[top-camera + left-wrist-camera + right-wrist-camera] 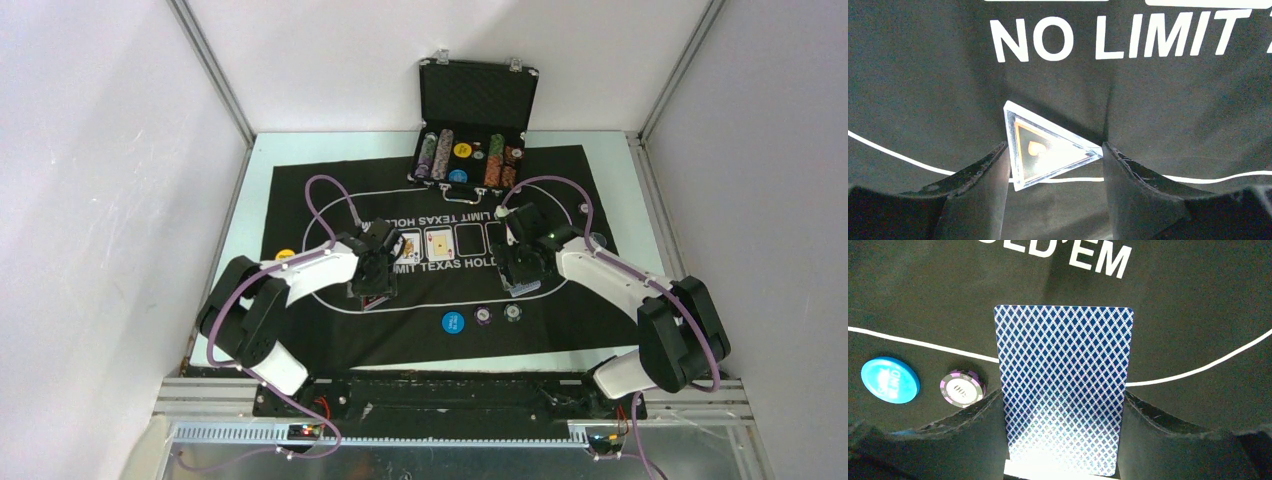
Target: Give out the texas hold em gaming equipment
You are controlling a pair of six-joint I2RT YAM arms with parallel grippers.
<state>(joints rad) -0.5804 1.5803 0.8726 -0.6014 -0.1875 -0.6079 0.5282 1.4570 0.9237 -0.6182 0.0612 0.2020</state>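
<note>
In the left wrist view a small glossy triangular piece with a pale rim and an orange heart sits tilted over the mat's white line. My left gripper is shut on it, one finger against its left edge and the other against its right tip. It hangs low over the mat. My right gripper is shut on a blue-backed card, held by its long edges above the mat. A blue chip and a purple chip lie to its left. Two face-up cards rest on the mat's boxes.
The black felt mat covers the table's middle. An open black case with chip stacks stands at the back centre. A yellow chip lies at the mat's left; blue, purple and grey chips lie near the front.
</note>
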